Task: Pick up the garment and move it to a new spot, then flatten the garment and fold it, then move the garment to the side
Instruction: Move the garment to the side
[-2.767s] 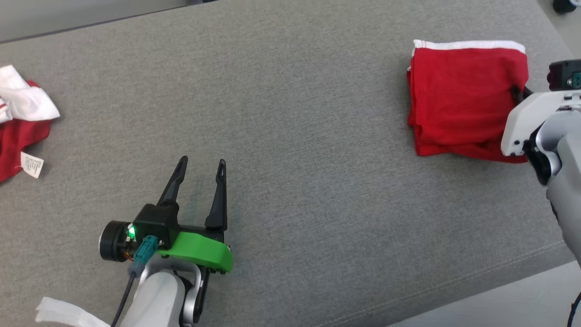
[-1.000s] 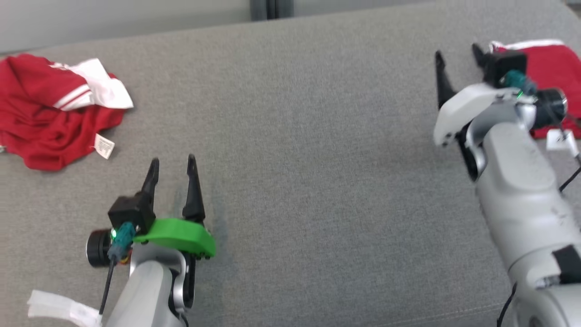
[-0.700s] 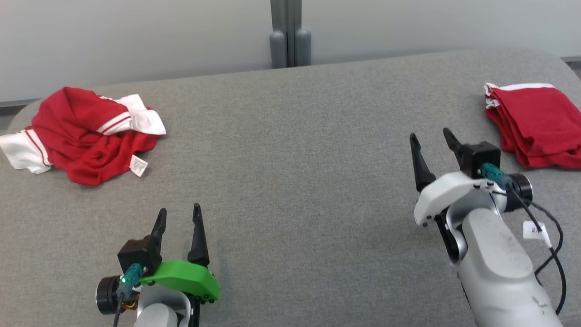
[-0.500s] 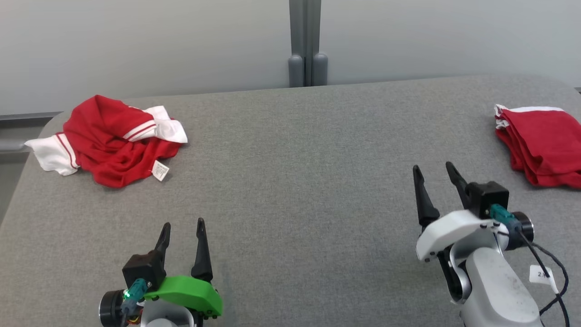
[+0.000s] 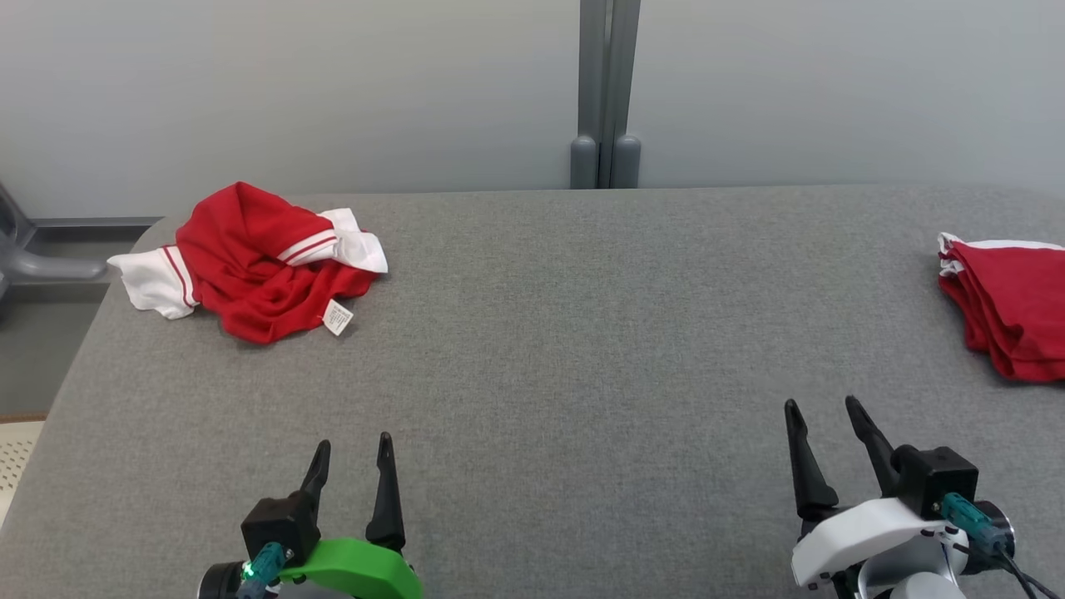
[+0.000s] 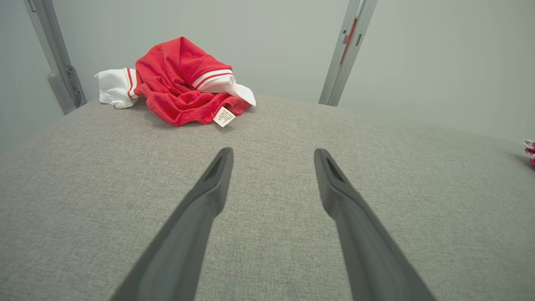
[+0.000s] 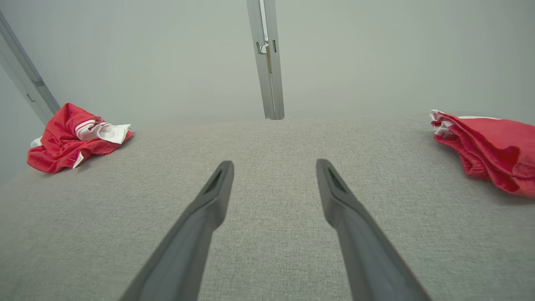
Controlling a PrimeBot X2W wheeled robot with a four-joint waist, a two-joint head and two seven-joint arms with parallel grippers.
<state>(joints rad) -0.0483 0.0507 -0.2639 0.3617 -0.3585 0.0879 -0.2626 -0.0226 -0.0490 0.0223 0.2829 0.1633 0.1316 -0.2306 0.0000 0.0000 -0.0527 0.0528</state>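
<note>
A crumpled red garment with white striped cuffs point(image 5: 258, 266) lies at the far left of the grey table point(image 5: 582, 333), a white tag at its near edge. It also appears as a crumpled garment point(image 6: 179, 83) ahead of my left fingers and as a red heap point(image 7: 67, 138) far left. A folded red garment point(image 5: 1011, 304) rests at the table's right edge, also seen as a folded pile point(image 7: 489, 146). My left gripper point(image 5: 354, 441) is open and empty at the near left. My right gripper point(image 5: 821, 404) is open and empty at the near right, apart from the folded garment.
A grey upright post point(image 5: 606, 91) stands against the pale wall behind the table's far edge. The table's left edge drops to the floor point(image 5: 25, 366), where a grey metal bar point(image 5: 50, 266) juts in.
The head camera has tilted up, so the whole view shifted. My right gripper has drawn back from the folded garment to the near right, open. The left gripper stays open near the front.
</note>
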